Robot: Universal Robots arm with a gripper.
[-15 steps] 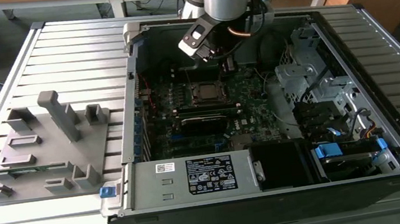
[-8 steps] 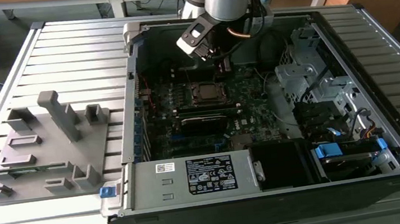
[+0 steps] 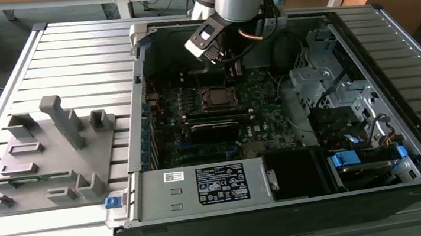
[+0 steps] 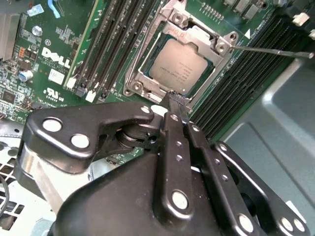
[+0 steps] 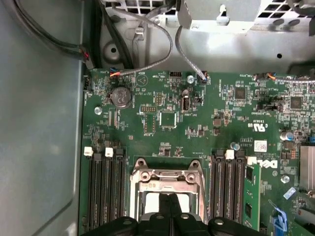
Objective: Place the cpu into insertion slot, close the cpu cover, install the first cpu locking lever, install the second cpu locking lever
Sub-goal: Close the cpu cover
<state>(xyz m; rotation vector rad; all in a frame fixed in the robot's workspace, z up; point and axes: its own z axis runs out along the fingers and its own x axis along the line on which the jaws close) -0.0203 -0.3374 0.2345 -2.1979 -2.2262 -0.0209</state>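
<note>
Hovering with its fingers pressed together and empty, the end effector (image 4: 175, 102) sits at the rim of the insertion slot (image 4: 132, 78); the cpu (image 4: 179, 71) lies seated just beyond its tips under the cpu cover (image 4: 197, 35), and one locking lever (image 4: 275, 50) juts out sideways, unlatched

1. The cpu (image 4: 178, 69), a flat square chip with a dull grey metal face, sits level in the insertion slot (image 3: 215, 97).
2. The cpu cover (image 4: 145, 59), a silvery frame, lies down around it.
3. One locking lever (image 4: 275, 50), a thin rod, juts sideways from a socket corner.
</note>
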